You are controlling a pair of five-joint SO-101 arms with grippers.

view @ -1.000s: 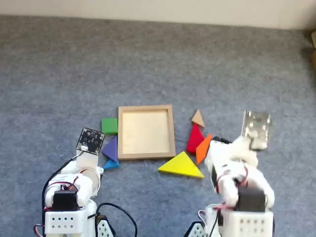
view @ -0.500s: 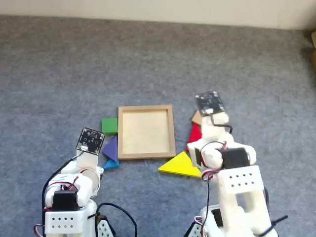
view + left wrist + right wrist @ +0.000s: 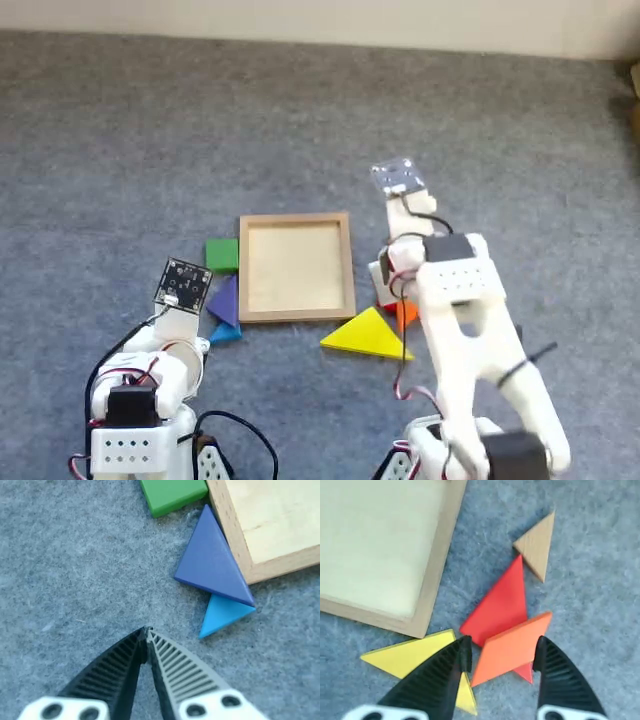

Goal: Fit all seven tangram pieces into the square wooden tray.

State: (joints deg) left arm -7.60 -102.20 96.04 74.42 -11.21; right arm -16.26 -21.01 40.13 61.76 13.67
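Note:
The square wooden tray (image 3: 295,218) lies empty mid-table. Left of it are a green square (image 3: 222,254), a purple triangle (image 3: 226,298) and a light blue triangle (image 3: 226,332). My left gripper (image 3: 147,631) is shut just above the carpet, short of the purple triangle (image 3: 212,562) and light blue triangle (image 3: 223,614). Right of the tray (image 3: 437,560) lie a tan triangle (image 3: 537,545), a red triangle (image 3: 502,605), an orange parallelogram (image 3: 512,647) and a yellow triangle (image 3: 412,655). My right gripper (image 3: 502,652) is open, its fingers either side of the orange parallelogram.
Grey carpet covers the table. The right arm (image 3: 450,290) stretches over the pieces right of the tray and hides most of them from above; the yellow triangle (image 3: 368,334) shows beside it. The green square (image 3: 172,494) touches the tray's left side.
The right arm swung in from the right and reached forward over the red and orange pieces. The left arm stayed still.

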